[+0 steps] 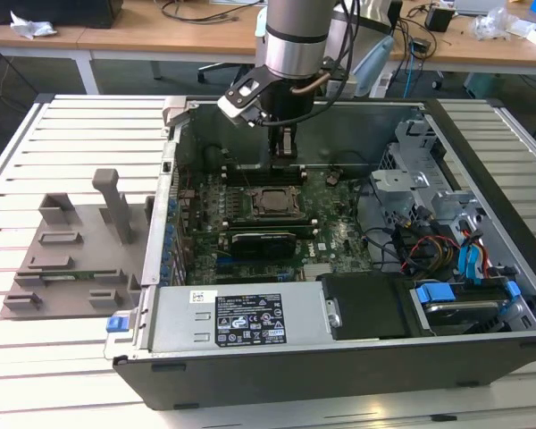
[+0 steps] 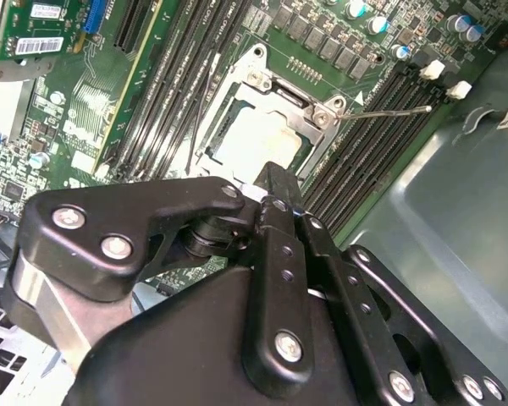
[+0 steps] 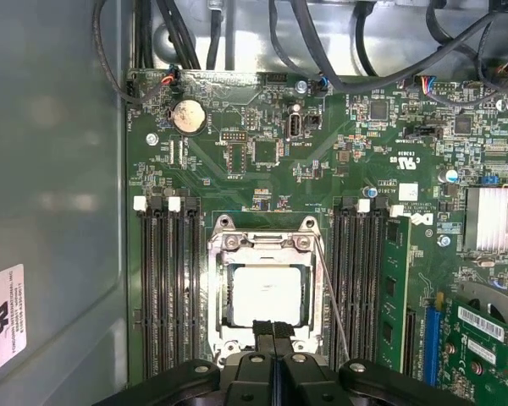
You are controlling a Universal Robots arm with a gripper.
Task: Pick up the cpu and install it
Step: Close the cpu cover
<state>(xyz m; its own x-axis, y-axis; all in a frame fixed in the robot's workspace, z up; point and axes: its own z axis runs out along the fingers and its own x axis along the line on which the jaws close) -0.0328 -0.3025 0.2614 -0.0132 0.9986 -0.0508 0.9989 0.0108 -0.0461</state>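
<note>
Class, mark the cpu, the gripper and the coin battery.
cpu (image 3: 269, 294): first wrist view, centre of its top.
gripper (image 3: 273, 326): first wrist view, between its fingertips.
coin battery (image 3: 187, 117): first wrist view, its face.

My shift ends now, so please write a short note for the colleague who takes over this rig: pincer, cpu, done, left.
The pincer is shut, holds nothing, hovers at the socket frame's edge.
The cpu lies flat inside that frame on the motherboard.
Done: cpu picked and set in place.
Left: the thin lever stands loose beside the frame; whether the cpu sits fully down, I cannot tell.
</note>
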